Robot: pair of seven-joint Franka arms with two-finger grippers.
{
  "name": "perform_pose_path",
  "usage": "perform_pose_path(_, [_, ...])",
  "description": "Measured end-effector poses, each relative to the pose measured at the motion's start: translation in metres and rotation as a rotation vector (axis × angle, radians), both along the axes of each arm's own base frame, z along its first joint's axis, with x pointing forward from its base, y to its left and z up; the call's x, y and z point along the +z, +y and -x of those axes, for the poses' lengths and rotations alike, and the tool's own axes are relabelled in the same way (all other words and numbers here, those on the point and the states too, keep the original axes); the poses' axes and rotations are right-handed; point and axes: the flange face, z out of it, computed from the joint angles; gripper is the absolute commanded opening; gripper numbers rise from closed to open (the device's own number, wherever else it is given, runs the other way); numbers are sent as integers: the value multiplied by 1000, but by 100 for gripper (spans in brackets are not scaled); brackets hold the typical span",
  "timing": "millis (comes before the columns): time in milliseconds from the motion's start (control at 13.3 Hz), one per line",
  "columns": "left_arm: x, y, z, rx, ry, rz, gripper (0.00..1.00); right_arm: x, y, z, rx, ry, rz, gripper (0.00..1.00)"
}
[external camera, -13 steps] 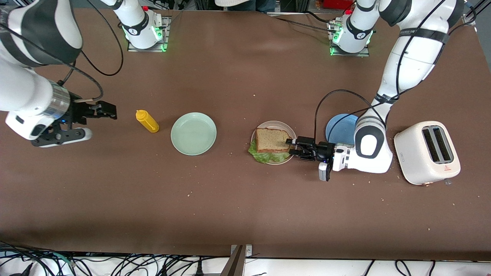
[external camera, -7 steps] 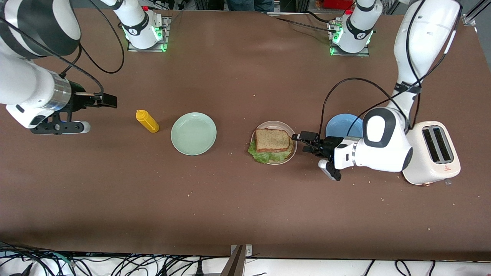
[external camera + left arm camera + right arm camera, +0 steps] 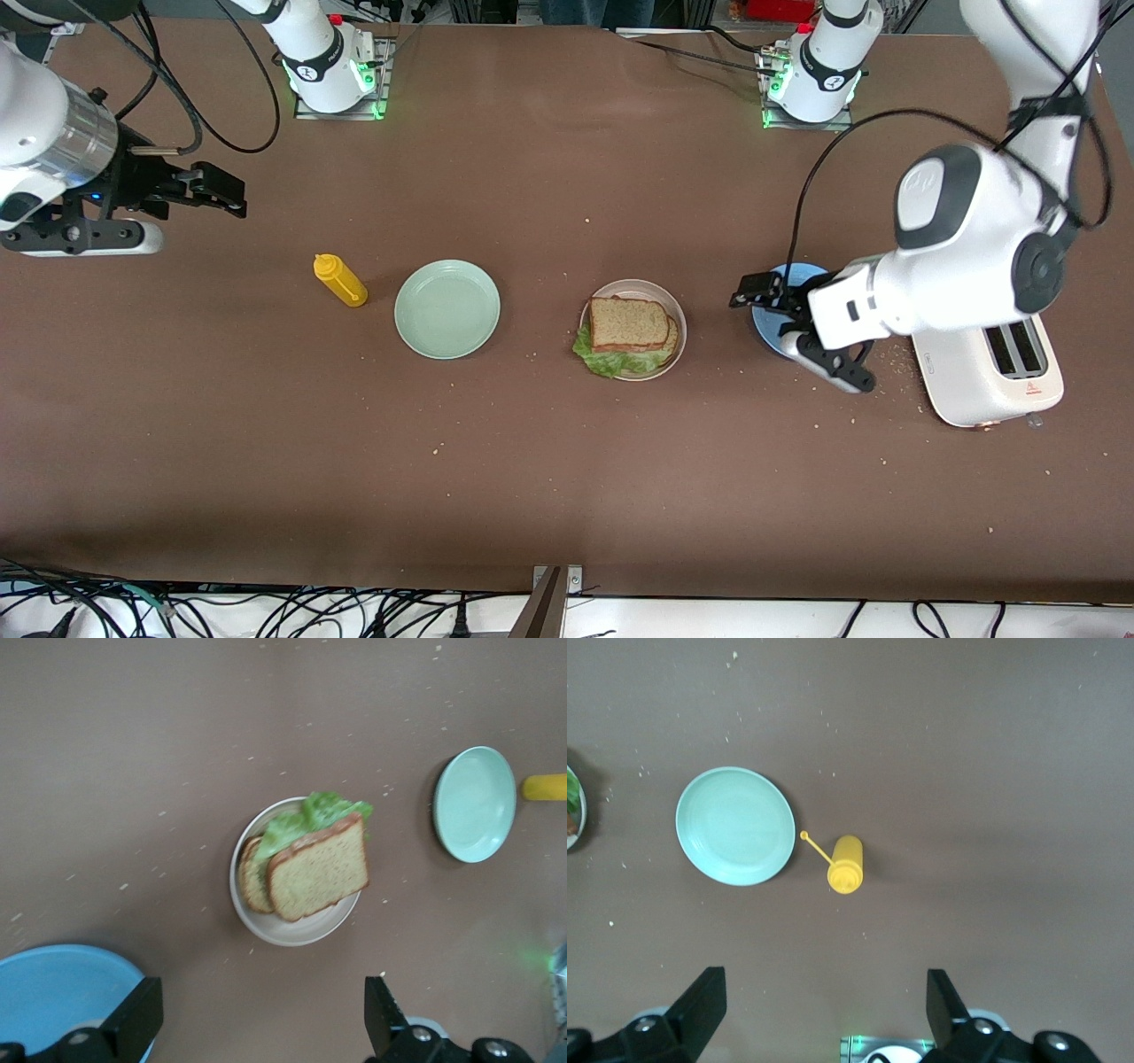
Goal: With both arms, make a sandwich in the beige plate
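Speckled square-sliced sandwich [image 3: 627, 326], ruffled lettuce, round shallow-rimmed beige plate [image 3: 675, 312]

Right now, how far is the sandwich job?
It looks done: the sandwich, bread over lettuce over bread, sits on the beige plate. Nothing is in hand: the left gripper, over the blue plate, and the right gripper both have open, empty jaws. Nothing visible is left.
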Motion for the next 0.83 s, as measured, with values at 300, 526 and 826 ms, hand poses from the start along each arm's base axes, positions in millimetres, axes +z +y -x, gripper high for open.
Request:
perform_pose_path(300, [89,17,37,-28,-126,-259,100,10,7,-10,5,-101,-21,100])
perform_pose_path(526, [121,26,72,-29,-156,-371,100,8,6,-10,3,-99,-20,100])
perform_pose_path(826, [119,59,85,32,-139,-374,100,-10,3,-12,-2,-68,-8,100])
